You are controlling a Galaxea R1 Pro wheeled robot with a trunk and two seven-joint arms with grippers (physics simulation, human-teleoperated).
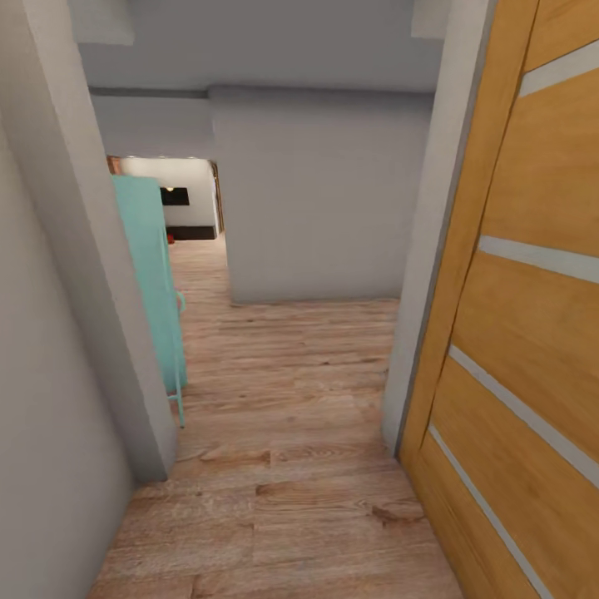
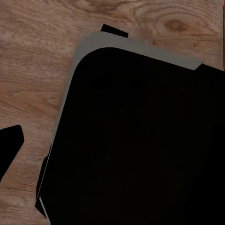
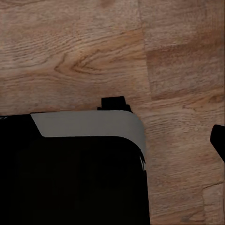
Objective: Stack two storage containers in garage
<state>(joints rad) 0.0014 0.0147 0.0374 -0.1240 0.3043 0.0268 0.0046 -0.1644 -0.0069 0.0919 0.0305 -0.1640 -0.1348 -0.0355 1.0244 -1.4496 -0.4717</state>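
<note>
wood-plank floor [image 1: 283, 499] lies just below the head camera, between a grey wall corner [image 1: 100, 333] and an orange-brown door [image 1: 532, 333]. a turquoise panel [image 1: 154, 274] stands past the corner. far down the hallway, a bright room [image 1: 179, 204] shows through an opening. both wrist views look down on a black, grey-edged body [image 2: 140, 140] over planks; how open either gripper is, i cannot tell.

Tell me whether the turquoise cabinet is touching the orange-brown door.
Apart. The head view shows the turquoise cabinet against the left wall of the hallway and the orange-brown door at the right edge, with a wide stretch of wood floor between them.
</note>
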